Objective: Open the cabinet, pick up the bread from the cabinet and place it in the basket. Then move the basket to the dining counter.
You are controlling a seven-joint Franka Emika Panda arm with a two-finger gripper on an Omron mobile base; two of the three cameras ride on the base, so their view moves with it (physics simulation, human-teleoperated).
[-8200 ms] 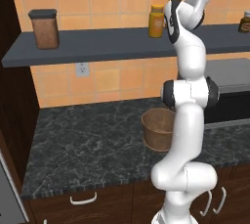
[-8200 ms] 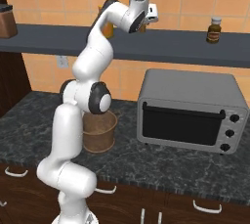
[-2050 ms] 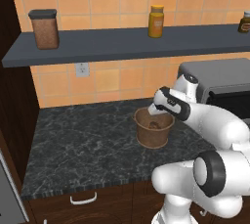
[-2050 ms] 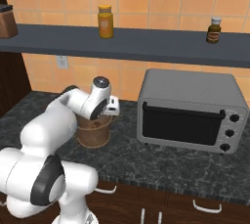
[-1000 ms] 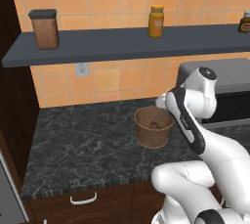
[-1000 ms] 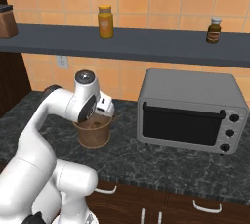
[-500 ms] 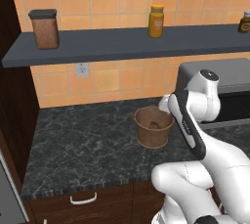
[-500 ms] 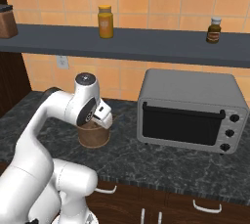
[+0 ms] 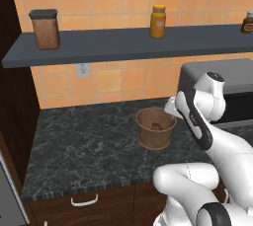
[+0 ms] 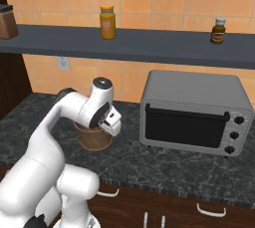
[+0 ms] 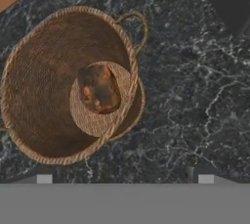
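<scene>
The bread (image 11: 99,88) is lying on the floor of the wicker basket (image 9: 155,129), which is standing upright on the black speckled granite desk (image 9: 89,141), roughly midway along it and closer to the back edge by the tiled wall. The pincer (image 11: 124,178) is hovering just above and beside the basket's rim, its tips spread wide and pinching nothing. A grey toaster oven (image 10: 193,112) is sitting on the desk near the basket, toward the right end. Jars are standing on the shelf (image 10: 149,45) above.
</scene>
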